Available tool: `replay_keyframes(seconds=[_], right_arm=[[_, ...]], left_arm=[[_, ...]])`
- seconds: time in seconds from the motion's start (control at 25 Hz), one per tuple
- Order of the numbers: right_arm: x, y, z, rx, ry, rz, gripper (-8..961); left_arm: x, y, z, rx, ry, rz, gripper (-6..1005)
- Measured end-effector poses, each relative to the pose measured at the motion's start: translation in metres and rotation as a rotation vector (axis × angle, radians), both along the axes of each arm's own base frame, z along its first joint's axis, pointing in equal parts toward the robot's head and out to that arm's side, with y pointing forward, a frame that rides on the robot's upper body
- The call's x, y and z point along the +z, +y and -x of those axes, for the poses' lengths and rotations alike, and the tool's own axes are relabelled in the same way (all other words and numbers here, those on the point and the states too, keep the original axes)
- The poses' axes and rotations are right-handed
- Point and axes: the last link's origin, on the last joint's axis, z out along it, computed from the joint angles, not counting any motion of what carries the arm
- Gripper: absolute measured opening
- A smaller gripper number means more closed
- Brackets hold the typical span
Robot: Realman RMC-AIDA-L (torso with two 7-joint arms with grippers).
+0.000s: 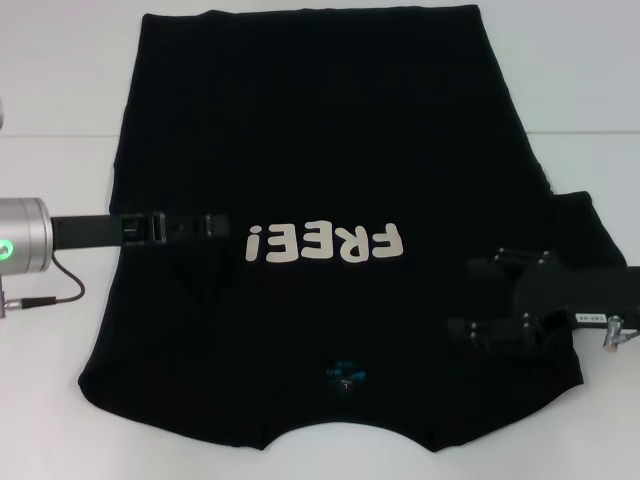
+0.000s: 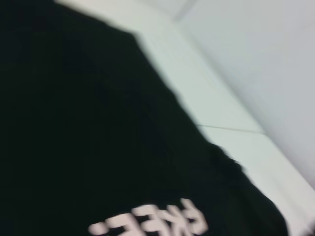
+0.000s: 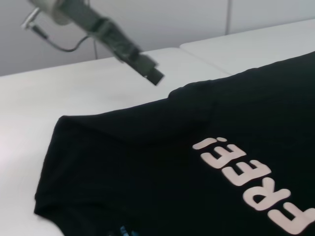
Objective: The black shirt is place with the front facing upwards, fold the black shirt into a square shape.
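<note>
The black shirt (image 1: 320,130) lies flat on the white table, front up, collar towards me. Its white "FREE!" lettering (image 1: 325,243) and blue neck label (image 1: 345,375) show. The sleeve on my left looks folded in over the body; the sleeve on my right (image 1: 590,230) lies spread out. My left gripper (image 1: 228,225) reaches in from the left, partly open and empty, just above the shirt beside the lettering. It also shows in the right wrist view (image 3: 155,77). My right gripper (image 1: 478,296) is open over the shirt's right side, near the shoulder. The shirt fills much of the left wrist view (image 2: 74,123).
The white table (image 1: 60,100) shows bare around the shirt on the left, the right and at the back. A seam between table panels runs behind the shirt (image 3: 229,19). A cable (image 1: 60,295) hangs from my left wrist.
</note>
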Motion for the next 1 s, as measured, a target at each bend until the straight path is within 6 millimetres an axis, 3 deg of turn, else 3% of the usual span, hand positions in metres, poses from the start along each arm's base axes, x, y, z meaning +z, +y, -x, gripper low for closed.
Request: replay_keyframes(seconds=[0.24, 0.4, 0.64, 1.0], right_arm=[[0.012, 0.004, -0.006, -0.128, 0.073, -0.04, 942], [0.026, 0.009, -0.011, -0.278, 0.121, -0.055, 942], [0.063, 0.02, -0.026, -0.598, 0.207, -0.074, 941], [0.132, 0.022, -0.042, -1.035, 0.192, -0.077, 941]], left_arm=[[-0.014, -0.037, 0.005, -0.424, 0.096, -0.05, 615], [-0.028, -0.057, 0.01, -0.61, 0.158, -0.066, 800], [-0.036, -0.064, 0.016, -0.664, 0.209, -0.069, 884], [-0.033, -0.064, 0.018, -0.665, 0.216, -0.07, 884]])
